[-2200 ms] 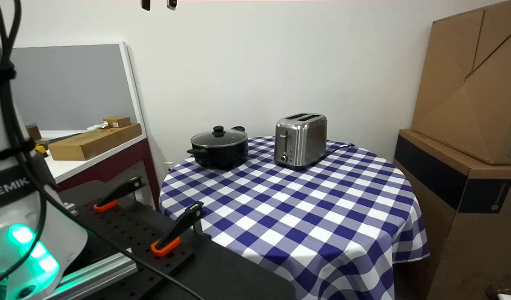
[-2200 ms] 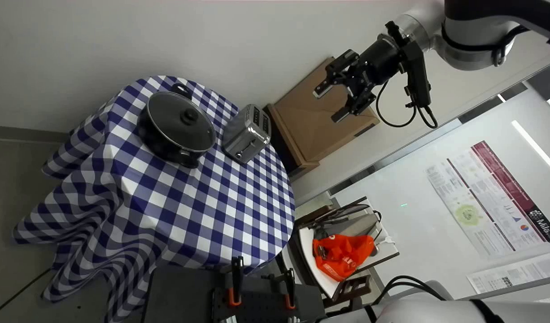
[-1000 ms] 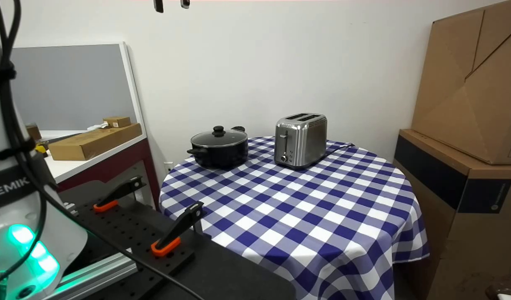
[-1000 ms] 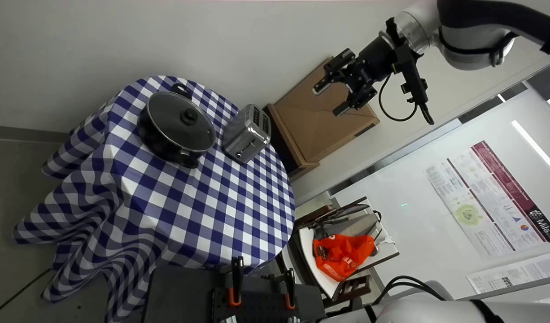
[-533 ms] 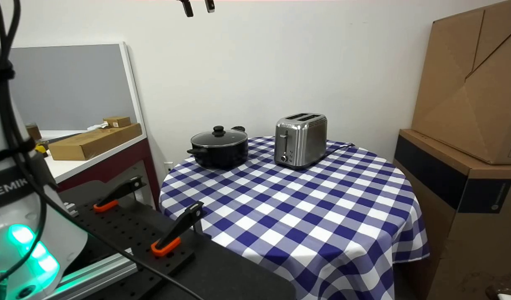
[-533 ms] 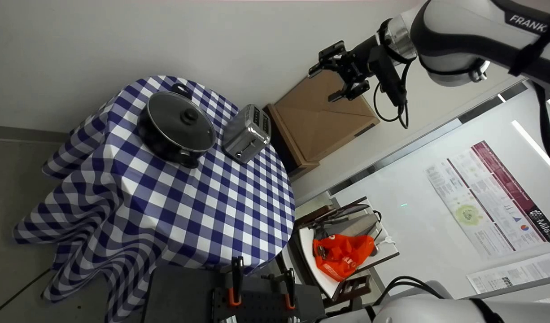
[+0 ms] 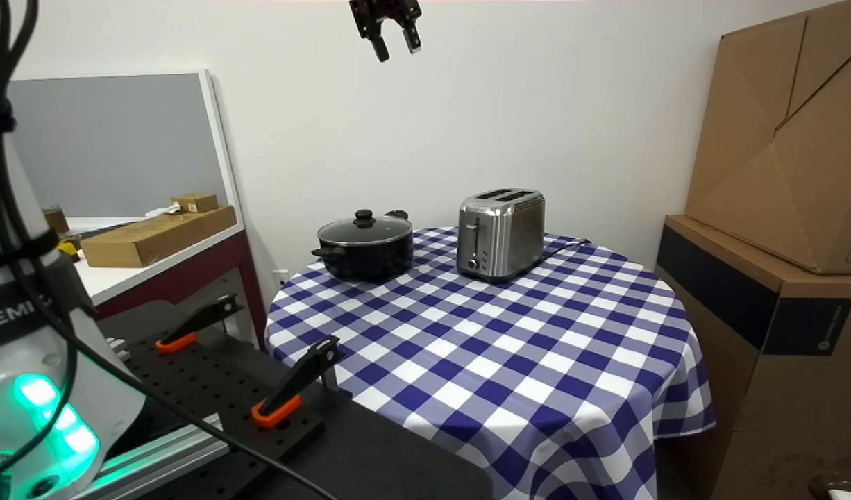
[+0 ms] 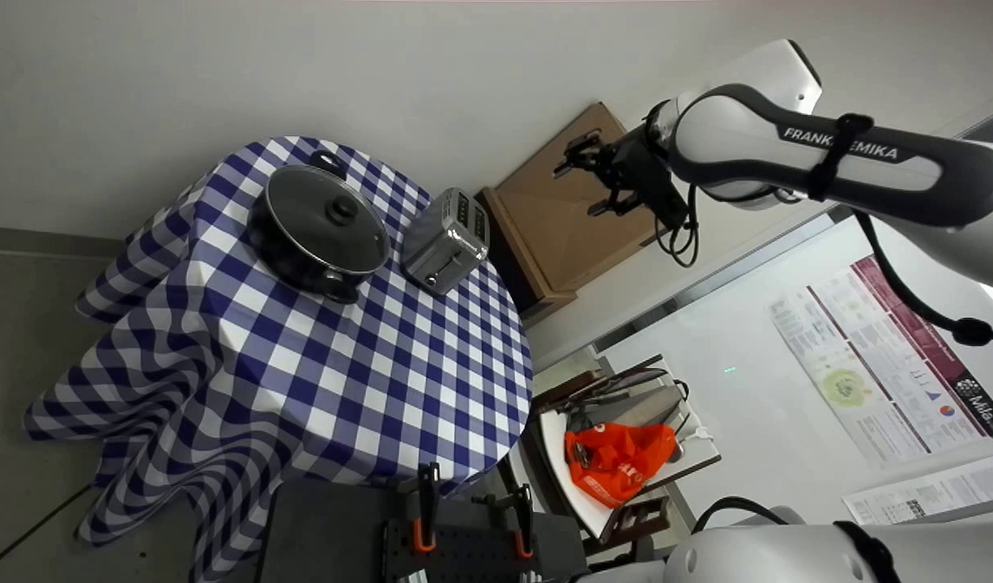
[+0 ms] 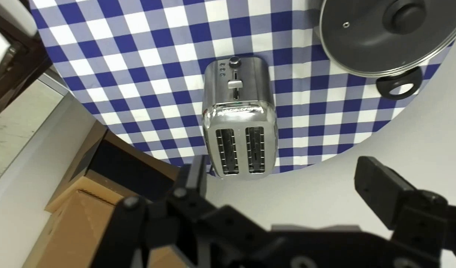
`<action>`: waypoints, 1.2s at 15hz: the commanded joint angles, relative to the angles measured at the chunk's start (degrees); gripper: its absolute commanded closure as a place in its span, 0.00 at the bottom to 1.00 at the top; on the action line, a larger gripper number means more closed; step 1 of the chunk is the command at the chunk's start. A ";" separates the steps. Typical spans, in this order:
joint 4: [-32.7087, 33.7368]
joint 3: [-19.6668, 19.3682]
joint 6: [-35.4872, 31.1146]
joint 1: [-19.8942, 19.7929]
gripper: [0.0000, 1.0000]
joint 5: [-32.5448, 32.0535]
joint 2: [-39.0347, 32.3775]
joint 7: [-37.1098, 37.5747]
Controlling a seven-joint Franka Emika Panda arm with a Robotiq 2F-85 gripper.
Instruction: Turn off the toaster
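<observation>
Toaster (image 9: 240, 111): cased in brushed silver metal, edges rounded, top pierced by two dark slots (image 9: 255, 149); one end fitted with lever (image 9: 235, 84), knob (image 9: 234, 62), three small buttons (image 9: 222, 69). Placed upright on checked-cloth worktop (image 7: 523, 347), near lidded black pot (image 7: 368, 258). Claw (image 7: 398, 53): suspended higher, spread wide.

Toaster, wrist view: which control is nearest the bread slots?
The broad silver lever; the round knob and the three small buttons all sit farther from them.

The claw (image 8: 578, 189) hangs spread, well apart from the toaster (image 8: 445, 244).
</observation>
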State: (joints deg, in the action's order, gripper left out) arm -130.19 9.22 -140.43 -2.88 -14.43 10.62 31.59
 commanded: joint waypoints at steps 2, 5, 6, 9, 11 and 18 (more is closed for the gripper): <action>1.52 -1.63 -3.20 -1.63 0.00 -6.34 -5.69 5.19; 3.44 -3.10 -3.90 -0.86 0.00 -8.18 -9.94 6.53; 4.02 -3.49 -4.25 -0.46 0.00 -8.65 -11.21 6.97; 7.34 -4.55 -5.25 1.26 0.00 -7.02 -15.84 5.65; 10.08 -5.19 -5.99 2.46 0.00 -5.74 -18.89 4.20; 17.76 -8.90 -6.99 6.00 0.00 -4.49 -29.08 2.19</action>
State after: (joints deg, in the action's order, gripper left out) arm -116.72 2.78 -146.33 1.25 -20.54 -13.48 36.01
